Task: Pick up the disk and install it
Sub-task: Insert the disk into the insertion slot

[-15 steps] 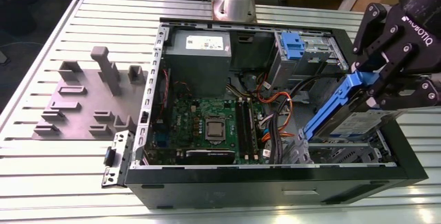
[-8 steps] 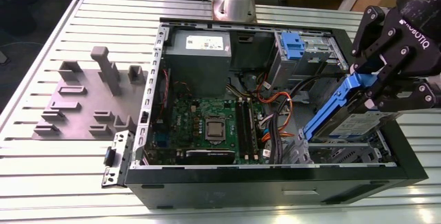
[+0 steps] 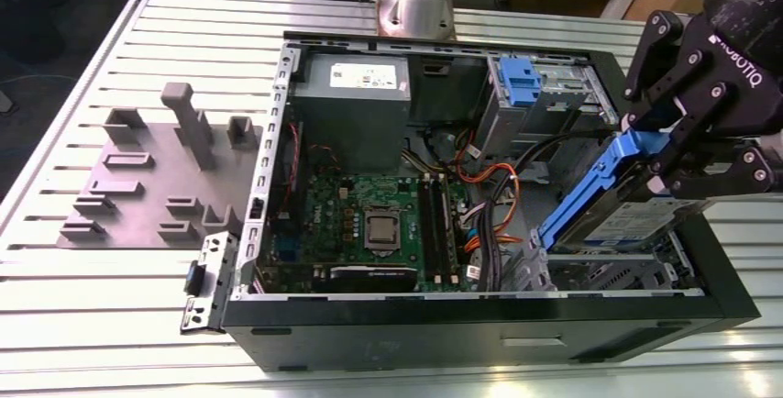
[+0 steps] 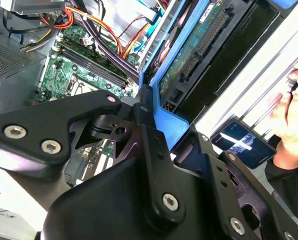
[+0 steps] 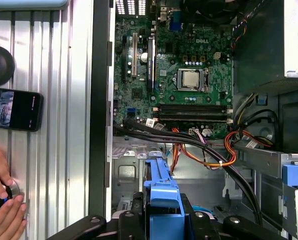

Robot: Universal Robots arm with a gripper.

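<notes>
Gripper (image 3: 661, 155) clamped on disk (image 3: 612, 210) by blue carrier edge, disk tilted below it over computer case (image 3: 490, 325) bay. Rigid, probably moderately heavy, shock-sensitive; carrier frame correct hold.

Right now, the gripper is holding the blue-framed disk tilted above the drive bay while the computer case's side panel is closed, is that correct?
Not quite: the computer case is open, its motherboard exposed in the exterior view. The gripper does hold the disk tilted above the drive bay.

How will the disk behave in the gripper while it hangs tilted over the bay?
The disk looks rigid, metal-bodied, probably heavy for its size. The gripper appears to clamp only its blue plastic carrier, which may flex or slip. Its exposed circuit board seems fragile.
</notes>
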